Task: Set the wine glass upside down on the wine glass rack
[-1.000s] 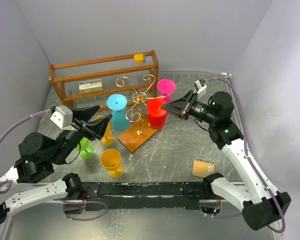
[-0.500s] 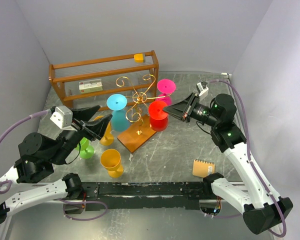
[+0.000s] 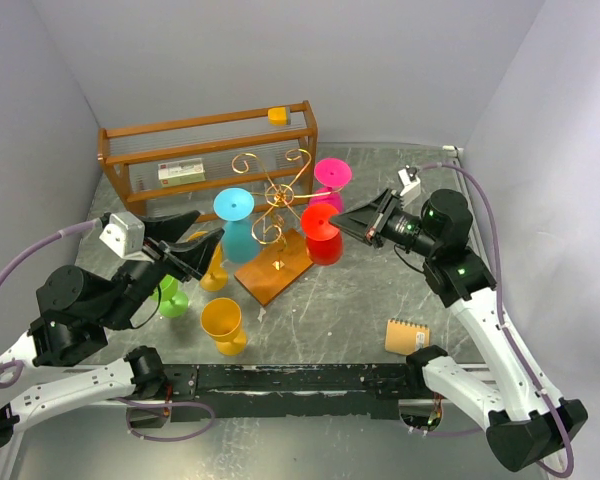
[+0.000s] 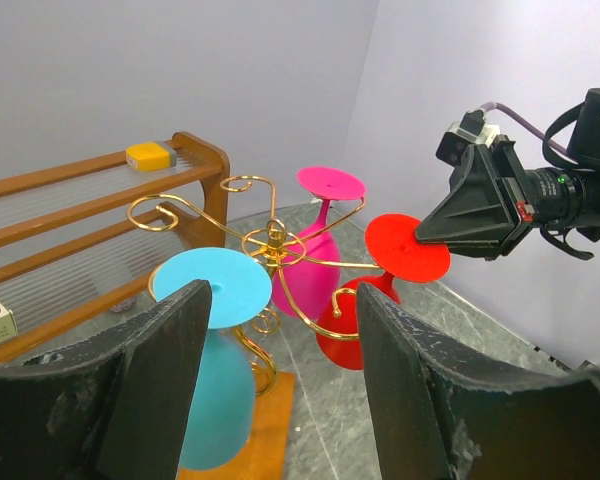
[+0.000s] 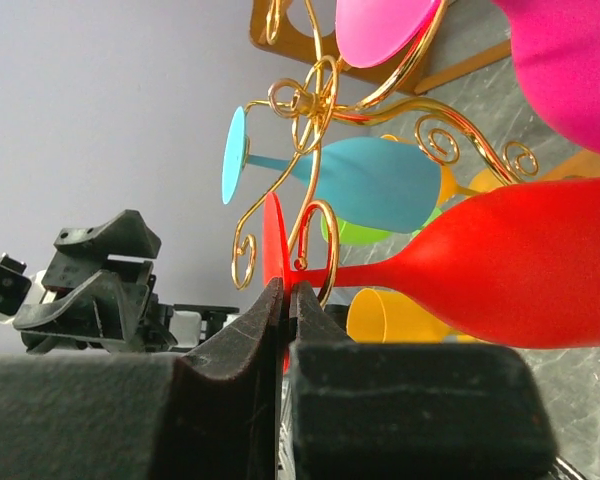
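Note:
The red wine glass [image 3: 325, 248] hangs upside down and tilted just right of the wine glass rack [image 3: 275, 195], a gold wire stand on an orange-brown base [image 3: 273, 268]. My right gripper [image 3: 337, 221] is shut on the rim of the glass's round foot [image 4: 408, 247]. In the right wrist view the red stem [image 5: 380, 270] passes through a curled gold arm [image 5: 315, 235], right beyond the gripper [image 5: 285, 290]. My left gripper [image 3: 202, 238] stands open to the left of the rack with nothing between its fingers [image 4: 170, 350].
Blue [image 3: 237, 230] and pink [image 3: 331, 180] glasses hang upside down on the rack. Yellow [image 3: 223, 325], green [image 3: 172, 298] and another yellow glass [image 3: 215, 272] stand near the left gripper. A slatted wooden shelf [image 3: 210, 150] lines the back. A small notepad [image 3: 407, 336] lies front right.
The right gripper has tipped the red glass and shifted it slightly right and toward the front, its foot now tilted beside the gold arm. The left arm has not moved.

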### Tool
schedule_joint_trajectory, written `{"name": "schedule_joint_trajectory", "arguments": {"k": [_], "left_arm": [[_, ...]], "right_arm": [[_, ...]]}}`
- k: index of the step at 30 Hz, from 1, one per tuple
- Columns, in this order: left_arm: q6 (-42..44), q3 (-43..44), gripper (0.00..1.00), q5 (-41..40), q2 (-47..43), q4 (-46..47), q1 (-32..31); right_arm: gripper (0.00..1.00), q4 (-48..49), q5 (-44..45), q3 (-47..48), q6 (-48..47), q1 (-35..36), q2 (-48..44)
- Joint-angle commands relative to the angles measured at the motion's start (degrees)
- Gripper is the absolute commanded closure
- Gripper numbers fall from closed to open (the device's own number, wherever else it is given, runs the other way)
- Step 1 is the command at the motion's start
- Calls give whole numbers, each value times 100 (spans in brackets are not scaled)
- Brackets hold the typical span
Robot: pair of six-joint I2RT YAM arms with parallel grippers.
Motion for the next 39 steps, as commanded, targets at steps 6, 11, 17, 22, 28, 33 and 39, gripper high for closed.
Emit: {"name": "schedule_joint_trajectory", "arguments": {"k": [6,11,17,22,28,33,39], "left_arm": [[-43,-56,30,-133,-70,-35,-62],[-35,-48,30,-150,-67,-45,-80],[-27,-42,30,-169,-66,-49,-92],[-24,-44,30,-176,-70,-53,-89],[-17,-39,30,-176,-66,-50,-100],[-18,-39,29,-202,-50,-73,-107],[-16,-2,23,-285,22,-126,-113]], "right_arm": [[100,-245,548,364,-238,27,-93],[100,-184,606,364,-228,27,-14],[98,-44,540,398,-263,27,197],[91,29,506,408,-273,29,282],[75,-13,547,433,-328,27,292],[64,-36,573,430,-403,27,262],[47,-132,706,478,-725,27,176]]}}
